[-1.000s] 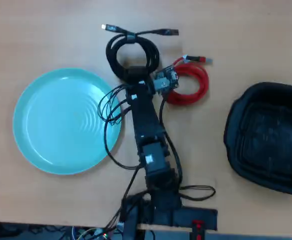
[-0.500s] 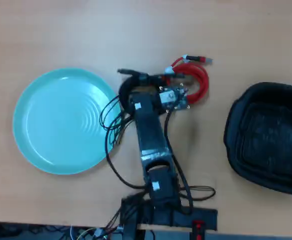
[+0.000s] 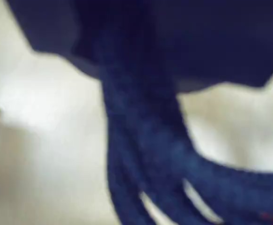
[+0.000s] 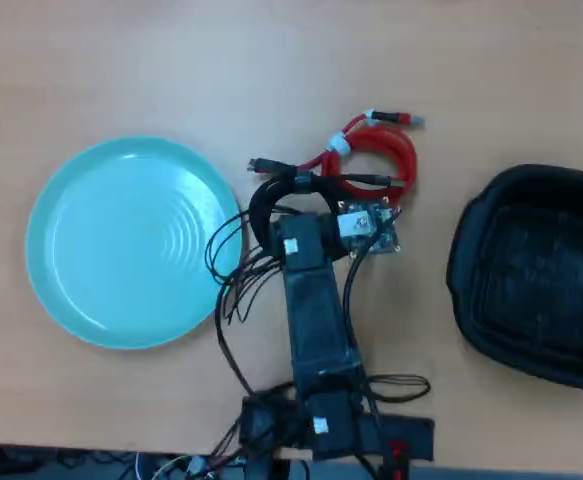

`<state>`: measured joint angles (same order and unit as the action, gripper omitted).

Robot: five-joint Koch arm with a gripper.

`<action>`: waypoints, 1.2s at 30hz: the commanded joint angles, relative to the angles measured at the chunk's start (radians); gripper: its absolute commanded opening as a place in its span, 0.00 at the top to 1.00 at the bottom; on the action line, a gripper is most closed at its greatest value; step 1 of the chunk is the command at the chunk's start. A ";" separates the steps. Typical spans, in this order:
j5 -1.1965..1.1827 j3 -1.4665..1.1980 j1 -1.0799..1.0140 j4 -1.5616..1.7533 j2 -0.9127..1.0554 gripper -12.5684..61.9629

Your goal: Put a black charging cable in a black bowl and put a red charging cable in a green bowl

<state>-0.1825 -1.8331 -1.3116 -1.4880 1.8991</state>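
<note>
Black charging cable (image 4: 291, 185): carried under gripper (image 4: 306, 205), finger state can't tell. Black bowl (image 4: 476, 250), green bowl (image 4: 61, 300): empty. Red charging cable (image 4: 399, 160): on table, untouched.

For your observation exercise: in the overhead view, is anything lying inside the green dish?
No, the green dish shows only its bare rippled surface; both cables lie outside its rim.

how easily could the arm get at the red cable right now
Probably not readily: the gripper seems to be carrying the black charging cable, whose ends hang across the red charging cable. It would likely have to drop that load first.
</note>
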 commanded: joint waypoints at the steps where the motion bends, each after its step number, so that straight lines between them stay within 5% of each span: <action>1: 0.038 0.761 -0.009 0.072 0.058 0.92; 19: 0.120 0.790 -0.167 0.422 0.147 0.92; 36: 0.098 0.796 0.025 0.451 0.233 0.92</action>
<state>-0.0982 -1.8346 -1.2855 -1.1766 2.0770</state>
